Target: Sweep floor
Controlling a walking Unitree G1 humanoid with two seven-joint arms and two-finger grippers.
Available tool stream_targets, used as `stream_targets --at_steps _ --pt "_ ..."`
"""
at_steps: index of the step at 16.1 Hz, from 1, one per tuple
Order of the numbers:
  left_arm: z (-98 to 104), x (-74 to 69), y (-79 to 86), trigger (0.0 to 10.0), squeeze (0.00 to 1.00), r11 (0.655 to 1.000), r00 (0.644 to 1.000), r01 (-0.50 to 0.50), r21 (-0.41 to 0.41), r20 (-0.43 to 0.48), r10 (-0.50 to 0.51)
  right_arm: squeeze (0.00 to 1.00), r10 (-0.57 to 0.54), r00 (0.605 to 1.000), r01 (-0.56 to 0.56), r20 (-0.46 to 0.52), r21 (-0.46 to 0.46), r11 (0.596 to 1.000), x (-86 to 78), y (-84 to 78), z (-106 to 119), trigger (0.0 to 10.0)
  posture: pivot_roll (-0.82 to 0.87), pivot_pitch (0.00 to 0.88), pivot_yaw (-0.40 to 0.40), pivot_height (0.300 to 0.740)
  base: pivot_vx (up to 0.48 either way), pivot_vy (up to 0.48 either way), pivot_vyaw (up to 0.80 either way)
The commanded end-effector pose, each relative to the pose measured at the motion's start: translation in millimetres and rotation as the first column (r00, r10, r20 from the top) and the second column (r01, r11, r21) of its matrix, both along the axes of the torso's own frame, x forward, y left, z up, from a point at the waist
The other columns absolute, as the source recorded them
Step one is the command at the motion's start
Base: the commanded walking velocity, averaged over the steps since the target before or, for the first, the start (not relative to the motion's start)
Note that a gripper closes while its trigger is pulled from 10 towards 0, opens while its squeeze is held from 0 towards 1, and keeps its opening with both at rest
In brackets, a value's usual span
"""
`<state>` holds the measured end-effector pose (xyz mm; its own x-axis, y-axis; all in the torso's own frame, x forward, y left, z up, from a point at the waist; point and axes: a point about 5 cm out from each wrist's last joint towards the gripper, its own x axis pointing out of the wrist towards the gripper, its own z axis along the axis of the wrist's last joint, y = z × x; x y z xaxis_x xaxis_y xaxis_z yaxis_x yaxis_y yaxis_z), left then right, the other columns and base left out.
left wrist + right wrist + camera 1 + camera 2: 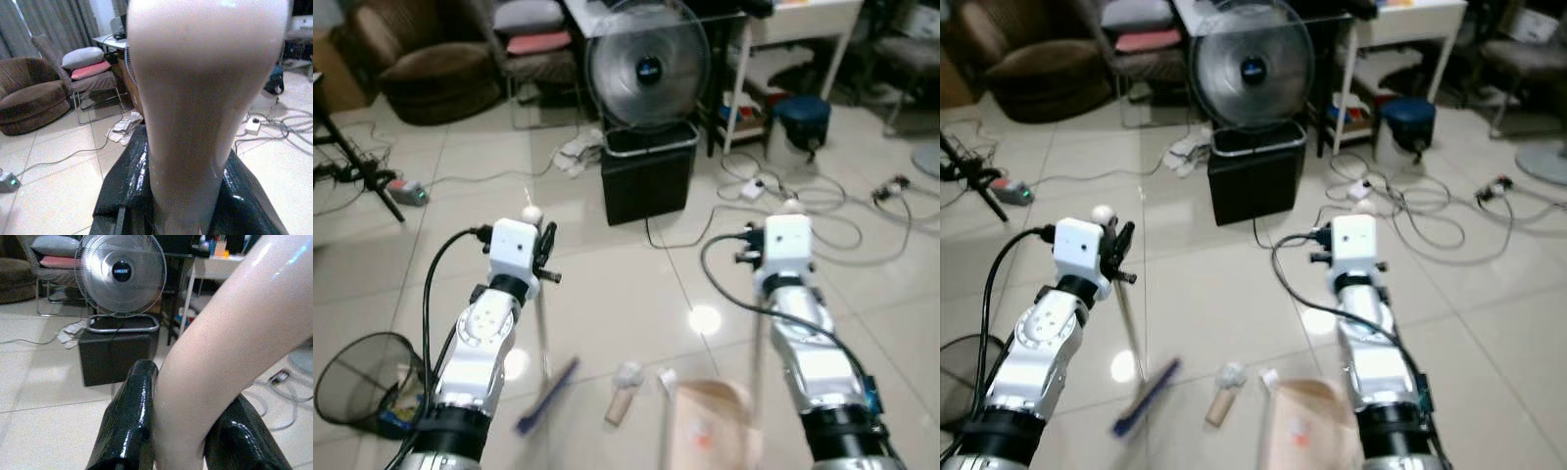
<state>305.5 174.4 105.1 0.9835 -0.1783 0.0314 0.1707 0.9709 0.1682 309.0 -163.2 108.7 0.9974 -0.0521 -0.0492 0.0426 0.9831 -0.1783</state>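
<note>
Left tool point(544, 253) is pinched on the broom handle point(541, 323); the left wrist view shows the pale handle top point(195, 98) clamped between both black fingers point(124, 186). The broom runs down from the tool to its blue head point(548, 397), blurred, on the tiled floor point(607, 284) below and slightly right of the tool. Right tool point(186, 431) is pinched on the dustpan handle point(230, 342), fingers point(129, 416) on either side of it. The handle drops straight down from that tool to the beige dustpan point(710, 426) on the floor just left of the right arm. Between broom head and dustpan lie a small crumpled piece of debris point(625, 390) and a white scrap point(666, 379), near the pan's edge. A mesh wastebasket point(362, 377) sits left of the left arm. Ahead of both tools: a fan point(648, 64) standing behind a black bin point(646, 176), cables point(822, 211) on the floor to the right.
</note>
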Motion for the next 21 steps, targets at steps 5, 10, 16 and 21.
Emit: stream_targets --at_steps 5,10,16,21 --pt "6.9 -1.6 18.4 10.0 0.00 0.998 0.998 -0.056 0.034 0.032 0.055 0.00 0.037 0.998 -0.039 0.057 0.041 0.998 0.6 13.8 9.8 10.0 0.02 0.028 0.053 0.740 0.291 0.000 0.00" --pt "5.1 -2.5 31.2 10.0 0.00 0.988 0.988 -0.151 -0.002 0.028 0.151 0.00 0.001 0.999 -0.004 0.054 0.065 0.998 -0.7 9.2 5.8 10.0 0.04 0.077 0.072 0.740 0.000 0.000 0.00" --pt "9.0 -3.4 26.7 10.0 0.00 0.991 0.989 -0.128 -0.027 0.073 0.130 0.00 -0.036 0.996 0.034 0.085 0.025 0.999 -1.8 -3.1 7.4 10.0 0.04 0.173 0.079 0.740 0.000 0.000 0.00" --pt "2.0 -4.5 16.6 10.0 0.00 0.998 0.995 -0.061 -0.018 0.080 0.062 0.00 -0.051 0.990 0.048 0.133 0.032 0.998 1.8 -8.1 2.1 10.0 0.08 0.245 0.088 0.740 0.000 0.000 0.00"
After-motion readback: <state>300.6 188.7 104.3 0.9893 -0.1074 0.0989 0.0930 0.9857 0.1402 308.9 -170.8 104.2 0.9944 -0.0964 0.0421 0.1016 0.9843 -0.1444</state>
